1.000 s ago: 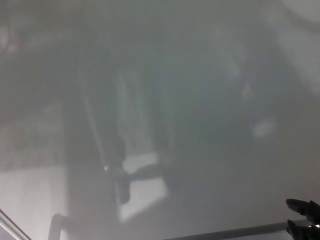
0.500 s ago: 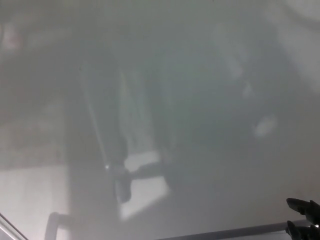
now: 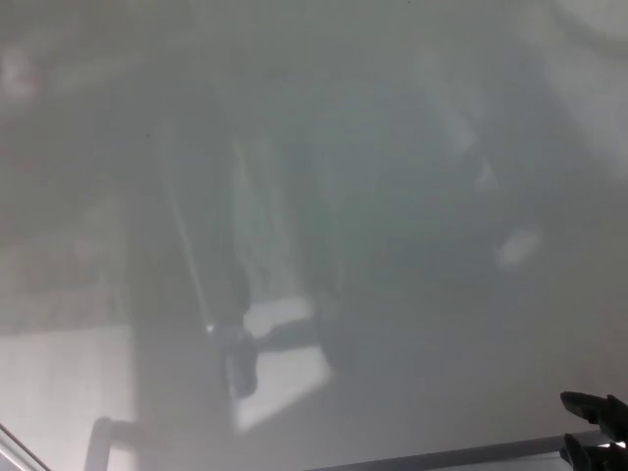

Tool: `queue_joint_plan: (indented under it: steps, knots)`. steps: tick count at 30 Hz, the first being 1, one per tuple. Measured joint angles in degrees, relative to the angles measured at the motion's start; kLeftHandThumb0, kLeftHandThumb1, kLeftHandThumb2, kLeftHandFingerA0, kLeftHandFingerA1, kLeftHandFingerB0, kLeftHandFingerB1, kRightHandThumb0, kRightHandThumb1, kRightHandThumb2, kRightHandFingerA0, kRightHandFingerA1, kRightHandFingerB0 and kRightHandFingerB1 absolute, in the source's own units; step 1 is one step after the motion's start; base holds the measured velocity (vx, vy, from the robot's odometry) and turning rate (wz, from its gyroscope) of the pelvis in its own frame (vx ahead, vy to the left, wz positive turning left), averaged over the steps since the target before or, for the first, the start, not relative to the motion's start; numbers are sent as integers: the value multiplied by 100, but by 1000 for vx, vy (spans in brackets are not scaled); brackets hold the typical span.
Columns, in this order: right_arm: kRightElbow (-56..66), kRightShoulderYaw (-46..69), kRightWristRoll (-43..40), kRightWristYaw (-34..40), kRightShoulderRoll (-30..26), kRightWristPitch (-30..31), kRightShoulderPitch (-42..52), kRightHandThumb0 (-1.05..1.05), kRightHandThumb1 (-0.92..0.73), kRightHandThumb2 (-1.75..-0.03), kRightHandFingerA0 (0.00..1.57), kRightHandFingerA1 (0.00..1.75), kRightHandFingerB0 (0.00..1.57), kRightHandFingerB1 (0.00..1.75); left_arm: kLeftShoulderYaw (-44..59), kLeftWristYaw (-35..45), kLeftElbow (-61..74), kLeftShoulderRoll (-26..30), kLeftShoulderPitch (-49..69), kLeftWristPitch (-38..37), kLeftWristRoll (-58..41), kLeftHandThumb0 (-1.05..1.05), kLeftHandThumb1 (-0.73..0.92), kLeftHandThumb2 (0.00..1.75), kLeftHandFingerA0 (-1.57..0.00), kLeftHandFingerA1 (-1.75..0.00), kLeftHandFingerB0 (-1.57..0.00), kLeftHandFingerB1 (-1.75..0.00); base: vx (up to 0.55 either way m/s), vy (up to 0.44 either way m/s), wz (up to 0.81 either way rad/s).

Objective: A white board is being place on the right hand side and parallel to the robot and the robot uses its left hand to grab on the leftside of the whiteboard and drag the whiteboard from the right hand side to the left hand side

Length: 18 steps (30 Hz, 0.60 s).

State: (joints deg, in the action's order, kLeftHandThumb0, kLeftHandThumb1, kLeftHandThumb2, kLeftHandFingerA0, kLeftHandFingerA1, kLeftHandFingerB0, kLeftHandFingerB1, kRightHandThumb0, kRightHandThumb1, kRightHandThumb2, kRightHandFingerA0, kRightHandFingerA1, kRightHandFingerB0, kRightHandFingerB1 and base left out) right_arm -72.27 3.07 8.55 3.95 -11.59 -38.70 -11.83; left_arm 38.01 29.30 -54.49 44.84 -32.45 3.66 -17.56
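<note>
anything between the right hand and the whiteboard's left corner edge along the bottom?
Head view: only the whiteboard surface, glossy with dim reflections, and its bottom frame strip. Nothing rests between the right hand and the left corner edge.

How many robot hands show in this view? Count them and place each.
1. Only the right hand shows, at the bottom right corner by the whiteboard's lower edge, its dark fingers pointing left. The left hand is out of frame.
</note>
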Motion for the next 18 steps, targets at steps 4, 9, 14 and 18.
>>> queue_joint_plan:
  steps: [4, 9, 14, 18]
  knots:
    - [2, 11, -9, -7, -1, -3, 29, -54, -79, -64, 62, 51, 40, 42, 2, -28, 117, 70, 40, -199, -7, -77, 47, 83, 0, 0, -7, -20, 0, 0, 0]
    - [4, 15, -11, -10, -1, -7, 45, -45, -62, -104, 57, 67, 27, 53, -100, 68, 238, 173, 202, -350, -11, -100, 60, 93, 0, 0, 0, 0, 0, 0, 0]
    - [2, 50, -19, -23, -2, -29, 112, -46, -62, -104, 58, 68, 27, 53, -60, 138, 401, 98, 551, -506, -94, -103, 78, 111, 0, -4, 0, 0, 0, 0, 0]
    - [-3, 65, -23, -25, -2, -40, 210, -45, -61, -104, 60, 68, 27, 53, 104, 130, 423, -66, 804, -598, -199, -99, 79, 119, 0, -7, 0, -7, 0, 0, 0]
